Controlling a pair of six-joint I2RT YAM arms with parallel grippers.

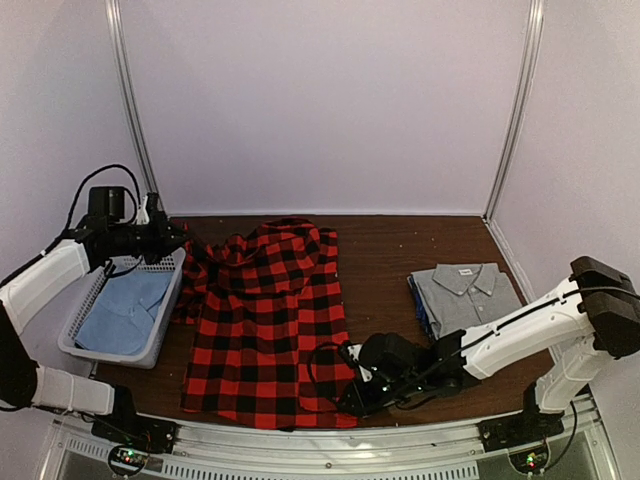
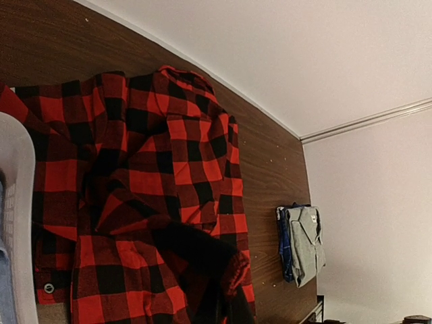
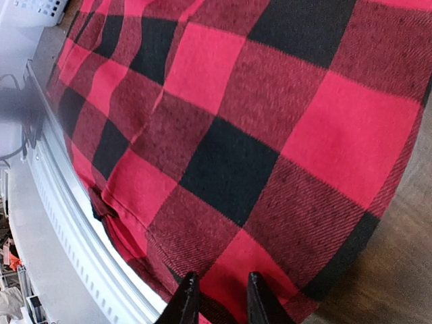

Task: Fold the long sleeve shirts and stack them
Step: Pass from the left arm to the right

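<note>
Down at the frame's lower centre, my right gripper [image 1: 350,395] sits at the flannel shirt [image 1: 262,320] hem corner, jaws close together, grip unclear. Best to pinch the corner cleanly, lift low and fold evenly. Upper left, my left gripper [image 1: 165,240]: can't tell.

At least four shirts — one red-check flannel [image 1: 265,330], one grey shirt [image 1: 465,293], one dark blue shirt [image 1: 125,310], one light blue shirt — one basket [image 1: 162,332]
</note>
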